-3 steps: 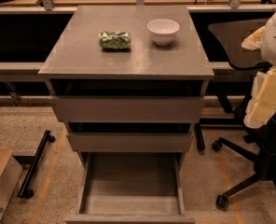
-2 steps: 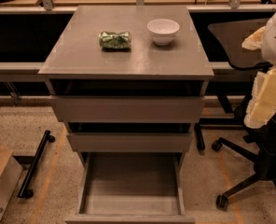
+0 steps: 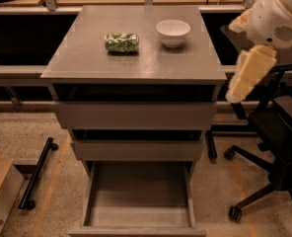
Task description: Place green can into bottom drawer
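One green can (image 3: 122, 42) lies mid-top, bottom drawer (image 3: 138, 196) open, pincer (image 3: 237, 88) right of cabinet (image 3: 136, 69), state unclear.

Warm, dim indoor light from above. Cabinet top (image 3: 136, 63) brightest, with soft sheen toward front edge. Green can (image 3: 122, 42) and white bowl (image 3: 173, 32) cast short, soft shadows toward camera. Gaps above 2 upper drawers near black. Bottom drawer (image 3: 138, 196) floor evenly lit, side walls shaded. Gripper (image 3: 235, 94) at right, beside cabinet, pale, well lit.

Cabinet top (image 3: 136, 65) with green can (image 3: 122, 42), white bowl (image 3: 173, 32); gripper (image 3: 238, 89) right.
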Controlling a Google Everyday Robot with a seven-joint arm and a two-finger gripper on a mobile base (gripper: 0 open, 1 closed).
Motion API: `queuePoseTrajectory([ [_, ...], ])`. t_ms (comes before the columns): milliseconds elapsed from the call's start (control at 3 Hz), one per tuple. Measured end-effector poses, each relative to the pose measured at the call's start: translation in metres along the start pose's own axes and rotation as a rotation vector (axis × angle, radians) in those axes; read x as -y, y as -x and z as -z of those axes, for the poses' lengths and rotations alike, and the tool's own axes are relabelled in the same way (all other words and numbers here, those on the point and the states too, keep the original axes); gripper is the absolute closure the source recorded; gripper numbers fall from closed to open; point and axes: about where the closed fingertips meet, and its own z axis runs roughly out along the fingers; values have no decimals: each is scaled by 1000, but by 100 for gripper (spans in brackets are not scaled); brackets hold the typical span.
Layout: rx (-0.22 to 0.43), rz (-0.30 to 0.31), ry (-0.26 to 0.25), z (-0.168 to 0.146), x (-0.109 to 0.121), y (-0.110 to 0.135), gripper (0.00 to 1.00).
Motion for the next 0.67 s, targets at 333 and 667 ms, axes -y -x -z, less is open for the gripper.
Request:
queuePoseTrajectory([
  [333,96,40,-2,-24,43,33,0],
  [667,118,45,-12,-26,55,40,0],
])
